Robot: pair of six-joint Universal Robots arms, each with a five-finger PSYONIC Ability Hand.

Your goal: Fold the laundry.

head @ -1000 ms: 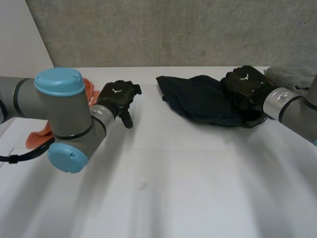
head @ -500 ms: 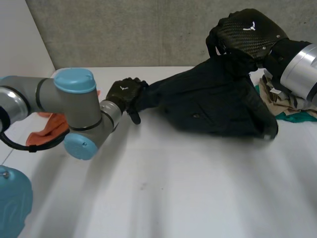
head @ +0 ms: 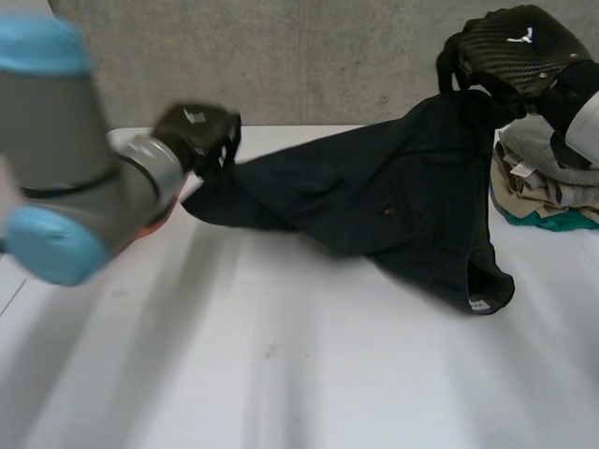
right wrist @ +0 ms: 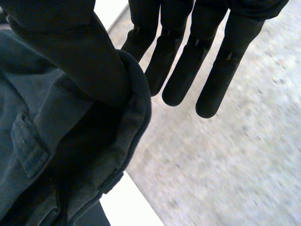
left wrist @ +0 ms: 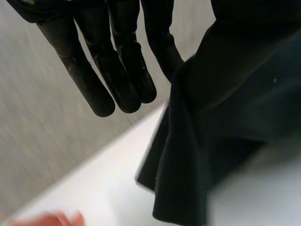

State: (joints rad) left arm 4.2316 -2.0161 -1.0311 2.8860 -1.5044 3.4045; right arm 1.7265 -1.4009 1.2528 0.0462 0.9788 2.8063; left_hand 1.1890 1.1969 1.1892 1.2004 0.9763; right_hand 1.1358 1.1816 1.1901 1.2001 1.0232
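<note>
A dark garment (head: 374,196) with a belt loop and a button hangs stretched between my two hands above the white table (head: 281,374). My left hand (head: 192,131) pinches its left end; in the left wrist view the cloth (left wrist: 225,117) is caught under the thumb beside the straight fingers (left wrist: 122,70). My right hand (head: 510,47) is raised high at the back right. It grips the waistband (right wrist: 56,122) between the thumb and straight fingers (right wrist: 183,70). The garment's lowest fold rests on the table at the right.
A stack of folded laundry (head: 543,178) in grey, beige and teal sits at the table's right edge under my right hand. An orange cloth (head: 157,218) lies behind my left forearm. A concrete wall runs along the table's far edge.
My right hand has lifted the garment off the table. My left hand has reached to the garment's left end and closed on it, so the cloth now spans both hands.
</note>
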